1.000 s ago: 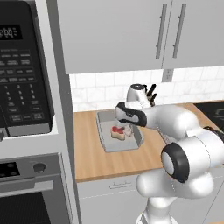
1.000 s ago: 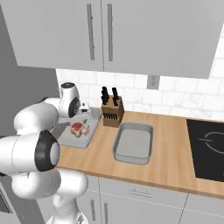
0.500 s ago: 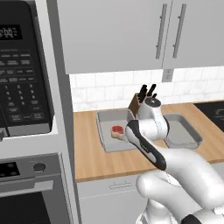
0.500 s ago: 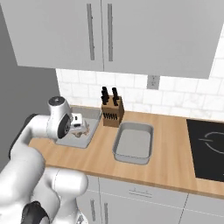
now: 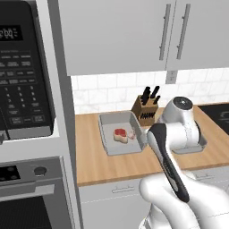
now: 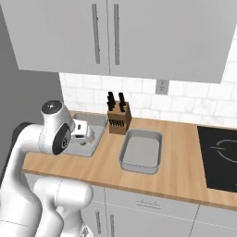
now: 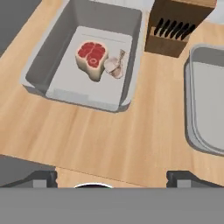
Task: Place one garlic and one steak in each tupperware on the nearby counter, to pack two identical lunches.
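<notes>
Two tupperware sit on the counter (image 7: 109, 140): the left tupperware (image 7: 41, 70) holds one steak (image 7: 91, 57) touching one garlic (image 7: 113, 66), and the right tupperware (image 7: 192, 109) stands beside a knife block (image 7: 173, 30). You see the gripper (image 7: 111, 180) over the near counter edge with jaws spread wide, holding nothing.

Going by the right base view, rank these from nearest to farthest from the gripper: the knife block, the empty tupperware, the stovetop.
From the gripper, over the left tupperware's near end:
1. Knife block, just right, against the backsplash.
2. Empty tupperware, mid-counter; close to the block's distance, so the order of these two is tentative.
3. Stovetop, far right end.
</notes>
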